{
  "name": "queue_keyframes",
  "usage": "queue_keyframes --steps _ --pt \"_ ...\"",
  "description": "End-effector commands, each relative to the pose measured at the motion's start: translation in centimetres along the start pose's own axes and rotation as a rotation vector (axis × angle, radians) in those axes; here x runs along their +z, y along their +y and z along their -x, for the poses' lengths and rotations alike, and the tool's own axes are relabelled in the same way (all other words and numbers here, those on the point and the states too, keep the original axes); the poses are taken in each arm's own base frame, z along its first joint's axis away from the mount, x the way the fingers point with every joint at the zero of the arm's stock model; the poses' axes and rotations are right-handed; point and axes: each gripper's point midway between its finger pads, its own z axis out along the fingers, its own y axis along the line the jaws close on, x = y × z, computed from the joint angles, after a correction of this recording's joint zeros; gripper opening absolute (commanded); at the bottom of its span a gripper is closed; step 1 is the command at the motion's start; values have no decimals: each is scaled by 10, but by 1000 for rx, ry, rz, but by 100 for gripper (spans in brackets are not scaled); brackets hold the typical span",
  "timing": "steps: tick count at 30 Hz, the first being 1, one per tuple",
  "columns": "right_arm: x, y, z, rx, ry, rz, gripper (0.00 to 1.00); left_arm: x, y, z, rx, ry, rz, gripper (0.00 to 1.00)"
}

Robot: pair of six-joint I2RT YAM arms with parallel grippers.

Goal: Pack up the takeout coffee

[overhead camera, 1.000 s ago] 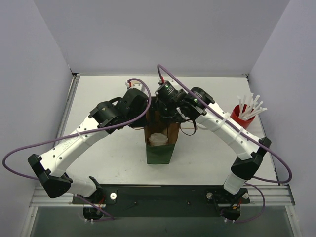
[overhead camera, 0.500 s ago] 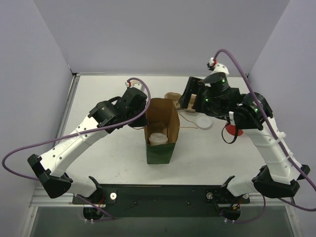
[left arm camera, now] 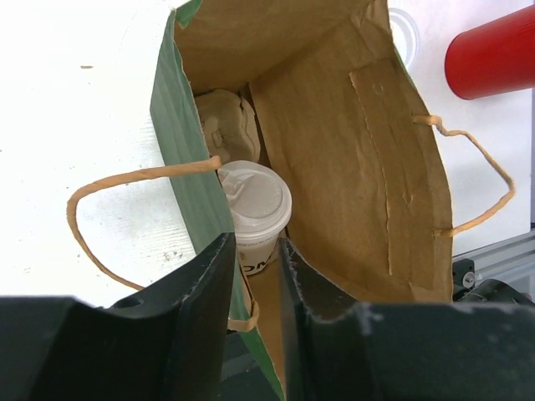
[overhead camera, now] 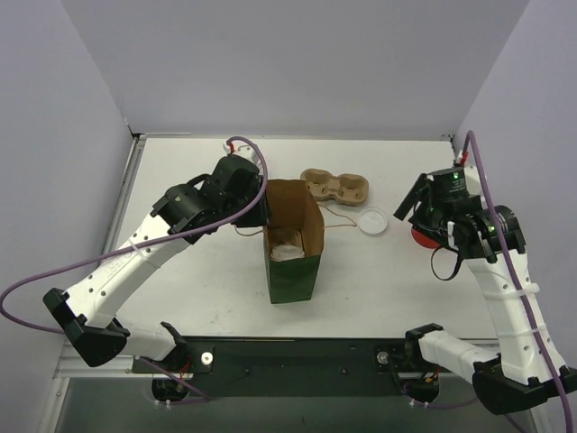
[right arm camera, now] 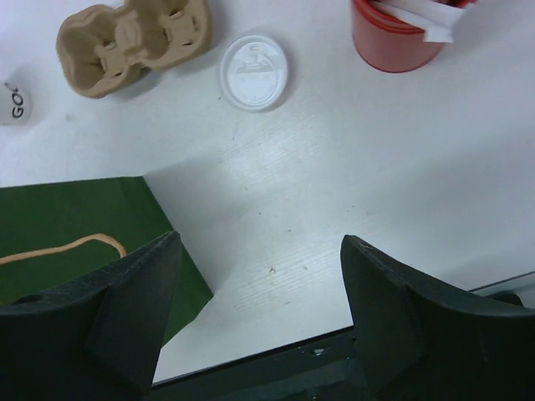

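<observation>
Coffee (left arm camera: pixel 256 200) sits lidded in the bag (left arm camera: pixel 351 150), plain from the left wrist; left pincer (left arm camera: pixel 253 244) half-open, right pincer (right arm camera: pixel 259 242) wide, empty.

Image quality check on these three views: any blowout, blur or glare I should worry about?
Top external: even diffuse light, sharp, only faint shadows. Left wrist: table blown out to white at upper left; left hand dark and soft in the foreground; coffee cup inside the paper bag in focus. Right wrist: right hand dark and blurry; mild sheen on the table, loose lid readable.

Matt paper bag (left arm camera: pixel 334 167), smooth white plastic lid (left arm camera: pixel 257 196) on paper cup (left arm camera: pixel 255 252), rough cardboard carrier (right arm camera: pixel 134 38).
</observation>
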Motion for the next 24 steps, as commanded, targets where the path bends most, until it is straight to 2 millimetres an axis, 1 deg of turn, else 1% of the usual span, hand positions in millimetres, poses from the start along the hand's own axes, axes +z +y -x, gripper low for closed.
queue_keyframes --steps 1,3,7,11,12,13,14,15,16,17,18,20,21,23,24 --pt "-1 -35 3 60 -33 -82 70 -23 -12 30 -5 -105 -93 39" --pt "3 -50 5 85 -47 -136 70 -26 -12 33 -1 -116 -104 40" --pt "11 -72 12 110 -67 -229 65 -29 -13 38 7 -133 -123 43" --pt "26 -86 19 149 -55 -290 59 -31 -13 43 9 -142 -141 43" --pt "33 -89 21 145 -45 -307 57 -31 -14 44 15 -146 -145 44" --pt "38 -85 24 152 -43 -291 55 -33 -15 46 16 -150 -152 43" --pt "42 -97 29 190 -43 -320 54 -33 -16 46 19 -147 -162 43" --pt "50 -99 31 191 -31 -331 51 -34 -16 48 22 -153 -164 44" --pt "53 -101 36 193 -42 -338 50 -34 -17 48 25 -154 -168 43" --pt "55 -110 42 216 -51 -361 50 -35 -19 49 28 -157 -175 44" --pt "62 -112 48 229 -53 -361 48 -36 -19 50 31 -158 -176 44" --pt "68 -114 57 234 -66 -353 47 -37 -20 51 33 -159 -188 44" --pt "77 -119 65 248 -78 -360 47 -37 -21 52 33 -161 -192 44" --pt "85 -119 75 244 -87 -356 46 -37 -23 52 37 -160 -204 44" --pt "94 -123 82 247 -93 -367 45 -38 -24 52 39 -160 -207 44"
